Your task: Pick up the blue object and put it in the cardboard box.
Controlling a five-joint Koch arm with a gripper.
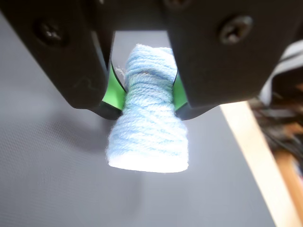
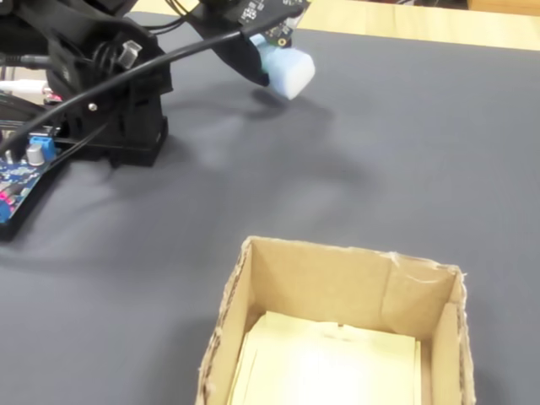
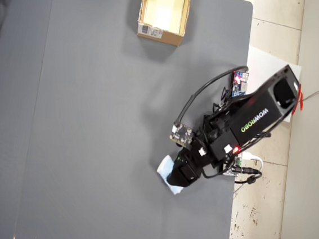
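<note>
Overhead view: cardboard box at the mat's far edge; blue object well apart, near right, apparently raised off the mat between the gripper jaws.

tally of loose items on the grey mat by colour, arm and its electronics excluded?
Pale blue: 1, the blue object, a yarn-wound lump pinched between the fingers of the gripper, off the mat.
Tan-brown: 1, the cardboard box, open, pale yellowish inside, white label on one outer side.
Total: 2
</note>
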